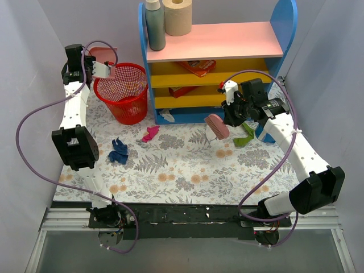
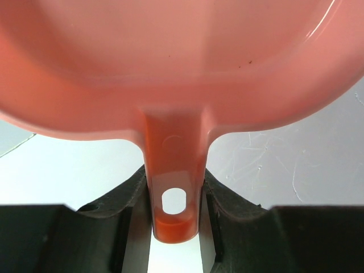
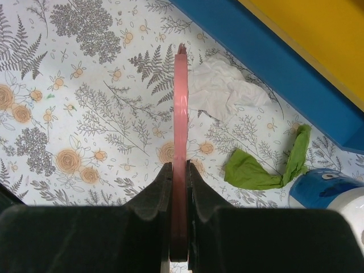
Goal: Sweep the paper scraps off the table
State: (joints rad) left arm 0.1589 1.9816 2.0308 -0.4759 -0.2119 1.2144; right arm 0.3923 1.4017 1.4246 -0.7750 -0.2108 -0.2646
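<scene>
My left gripper (image 1: 101, 69) is shut on the handle of a salmon-pink dustpan (image 1: 106, 55), held in the air at the far rim of the red basket (image 1: 122, 94). In the left wrist view the handle (image 2: 174, 170) sits between my fingers (image 2: 128, 227). My right gripper (image 1: 230, 114) is shut on a pink brush (image 1: 216, 126), held above the table (image 1: 182, 170). The brush shows edge-on in the right wrist view (image 3: 181, 114). A green scrap (image 1: 244, 136) (image 3: 256, 170) and a white scrap (image 3: 222, 91) lie near it. A magenta scrap (image 1: 151, 133) and a dark blue scrap (image 1: 118, 152) lie left of centre.
The blue, pink and yellow shelf unit (image 1: 216, 42) stands at the back, with a bottle (image 1: 154, 25) and a paper roll (image 1: 177, 16) on top and red-orange packets (image 1: 196, 67) inside. Another white scrap (image 1: 166, 115) lies at its foot. Grey walls close both sides.
</scene>
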